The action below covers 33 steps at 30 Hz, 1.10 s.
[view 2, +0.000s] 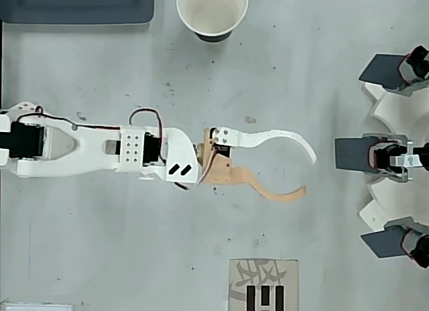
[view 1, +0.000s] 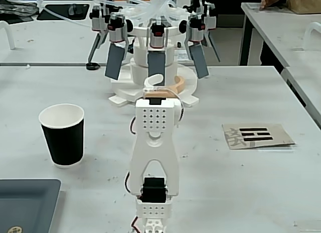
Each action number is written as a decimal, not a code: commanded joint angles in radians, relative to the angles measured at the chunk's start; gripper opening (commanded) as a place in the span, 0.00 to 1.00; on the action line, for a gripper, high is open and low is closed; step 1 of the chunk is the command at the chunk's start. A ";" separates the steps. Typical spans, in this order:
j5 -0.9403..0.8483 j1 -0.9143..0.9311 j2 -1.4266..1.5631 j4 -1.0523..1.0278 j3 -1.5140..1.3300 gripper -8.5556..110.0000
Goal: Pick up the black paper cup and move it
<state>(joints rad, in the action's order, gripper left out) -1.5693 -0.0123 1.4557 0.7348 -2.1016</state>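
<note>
The black paper cup [view 1: 62,142] stands upright on the grey table, left of the arm in the fixed view and at the top edge in the overhead view [view 2: 212,11], showing its white inside. My gripper [view 2: 308,173] is open, its curved white and tan fingers spread with nothing between them. It hovers over the middle of the table, well apart from the cup, pointing at the white device. In the fixed view the gripper [view 1: 165,85] shows only partly behind the white arm.
A white device with grey paddles [view 1: 155,52] [view 2: 392,157] stands just beyond the fingertips. A dark tray [view 1: 27,203] [view 2: 77,6] lies near the cup. A cardboard card with black marks [view 1: 257,136] [view 2: 263,287] lies on the arm's other side.
</note>
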 commanded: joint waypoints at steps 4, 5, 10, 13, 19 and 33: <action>-0.028 0.008 0.041 0.069 -0.002 0.15; -0.028 0.008 0.041 0.069 -0.002 0.15; -0.028 0.008 0.041 0.069 -0.002 0.15; -0.029 0.008 0.041 0.071 -0.002 0.14; -0.020 0.006 0.063 0.112 -0.067 0.16; 0.012 0.018 0.147 0.247 -0.279 0.17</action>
<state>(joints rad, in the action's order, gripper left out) -1.5739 -0.0077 1.5340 0.9296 -2.3654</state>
